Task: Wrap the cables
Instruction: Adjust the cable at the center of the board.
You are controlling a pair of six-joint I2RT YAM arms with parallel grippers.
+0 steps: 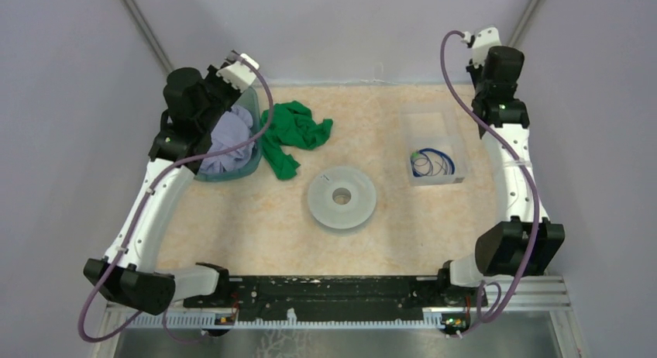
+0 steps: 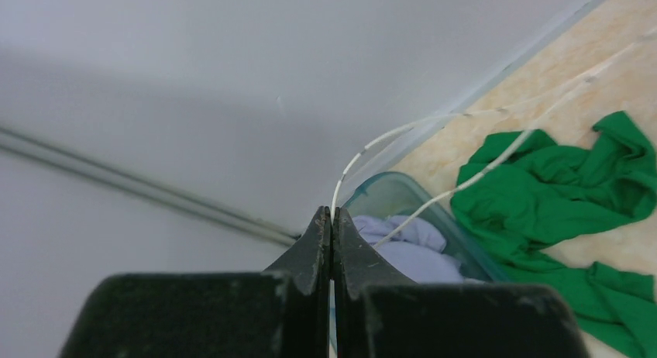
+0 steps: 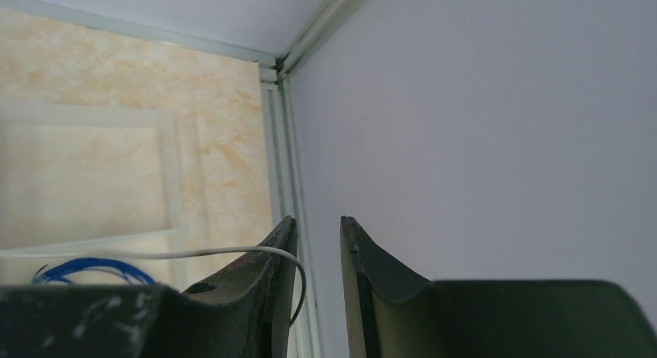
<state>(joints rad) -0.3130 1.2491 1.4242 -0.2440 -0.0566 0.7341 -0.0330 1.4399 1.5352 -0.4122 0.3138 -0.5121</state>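
The hair-thin whitish cable (image 2: 403,129) comes out from between my left gripper's (image 2: 331,212) shut jaws. It runs off over the green cloth (image 2: 558,187) toward the far table. My left gripper is held above the teal bin (image 2: 387,184) at the back left. My right gripper (image 3: 318,222) is open at the back right corner. The whitish cable (image 3: 194,253) lies over its left finger and curls down into the gap, unpinched. The dark blue cable (image 1: 432,163) is coiled in the clear box (image 1: 426,114) and also shows in the right wrist view (image 3: 85,269).
A round pale-grey spool (image 1: 342,197) lies at the table's middle. The teal bin (image 1: 232,172) holds a lavender cloth (image 1: 228,137), with the green cloth (image 1: 294,133) beside it. Walls close in on the back and both sides.
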